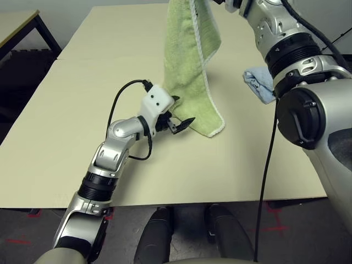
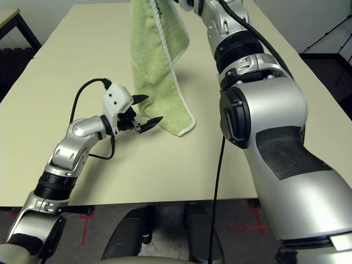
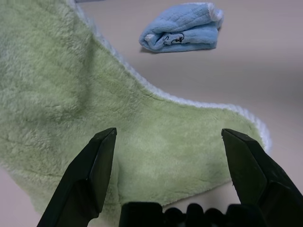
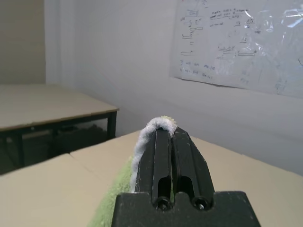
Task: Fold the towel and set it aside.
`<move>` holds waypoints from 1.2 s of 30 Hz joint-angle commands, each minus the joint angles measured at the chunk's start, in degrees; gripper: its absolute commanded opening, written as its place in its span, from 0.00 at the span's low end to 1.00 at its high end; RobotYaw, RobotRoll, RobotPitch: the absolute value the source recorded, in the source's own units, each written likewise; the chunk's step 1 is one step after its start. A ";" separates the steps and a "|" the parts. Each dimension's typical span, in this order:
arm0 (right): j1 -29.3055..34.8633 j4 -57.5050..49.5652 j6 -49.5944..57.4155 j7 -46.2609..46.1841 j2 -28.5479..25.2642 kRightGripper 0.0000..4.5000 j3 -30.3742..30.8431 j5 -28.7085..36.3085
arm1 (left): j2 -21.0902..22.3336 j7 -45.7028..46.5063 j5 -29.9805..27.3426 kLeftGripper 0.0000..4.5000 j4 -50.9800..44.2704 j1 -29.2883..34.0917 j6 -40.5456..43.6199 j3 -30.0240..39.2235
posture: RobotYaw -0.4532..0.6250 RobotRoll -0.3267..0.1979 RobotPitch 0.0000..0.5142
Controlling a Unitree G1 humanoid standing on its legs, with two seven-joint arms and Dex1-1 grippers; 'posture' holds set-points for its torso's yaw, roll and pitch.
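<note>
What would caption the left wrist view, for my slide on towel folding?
Open left gripper at the green towel, folded blue cloth beyond.

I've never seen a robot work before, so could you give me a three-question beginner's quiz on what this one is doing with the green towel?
1. True or false: the left gripper is open.
2. Which gripper has the green towel pinched between its fingers?
A) left
B) right
C) both
3. Fill in the blank: the blue cloth lies on the ____.

Key: 1. True. 2. B, the right gripper. 3. table.
</note>
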 commanded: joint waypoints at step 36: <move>-5.28 1.17 1.76 -11.63 1.93 0.01 -4.87 3.83 | 1.06 1.47 3.29 1.00 -9.08 3.15 10.29 -5.42 | 0.55 0.62 0.31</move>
